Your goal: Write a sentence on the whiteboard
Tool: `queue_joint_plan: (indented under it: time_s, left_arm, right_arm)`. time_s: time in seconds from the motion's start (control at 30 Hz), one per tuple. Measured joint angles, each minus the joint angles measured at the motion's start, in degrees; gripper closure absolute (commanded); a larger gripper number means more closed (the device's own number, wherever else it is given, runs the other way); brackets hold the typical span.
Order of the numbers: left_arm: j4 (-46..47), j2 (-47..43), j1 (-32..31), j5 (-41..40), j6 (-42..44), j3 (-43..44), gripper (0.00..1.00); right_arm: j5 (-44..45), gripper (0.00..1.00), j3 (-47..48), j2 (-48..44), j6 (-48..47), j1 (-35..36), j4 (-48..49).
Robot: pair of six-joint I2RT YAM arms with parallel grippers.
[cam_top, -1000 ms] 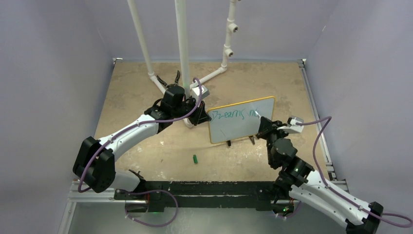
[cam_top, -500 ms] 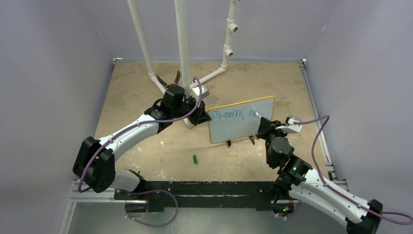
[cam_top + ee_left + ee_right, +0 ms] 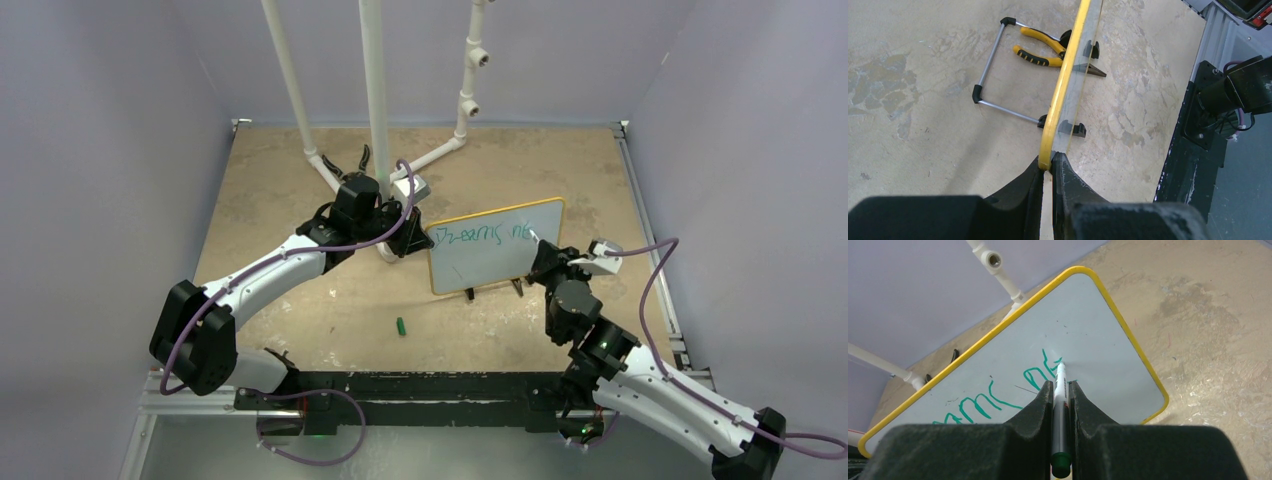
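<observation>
**Whiteboard pinched steady while the pen writes**

The left fingers (image 3: 1068, 192) are closed on the whiteboard (image 3: 490, 265) at its left edge, probably to stop it sliding or tipping under the pen's push. The whiteboard stands tilted back on its feet, mid-bench (image 3: 280, 180). The green writing (image 3: 478, 235) along its top reads roughly "Dreams ne". The right fingers (image 3: 1034, 415) grip a pen (image 3: 1060, 400), its tip against the surface just past the last letter. Only the left wrist view shows yellow pliers (image 3: 1040, 47) behind the whiteboard. Only the overhead view shows a small green piece (image 3: 401, 326) lying in front.
</observation>
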Motion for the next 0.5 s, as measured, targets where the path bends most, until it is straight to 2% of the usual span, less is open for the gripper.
queue_joint_plan:
  time_s: [0.5]
  left_arm:
    - [-0.02,0.0,0.0,0.02,0.0,0.0,1.0]
  right_arm:
    - [1.31,1.0,0.15,0.24,-2.86,0.0,2.47]
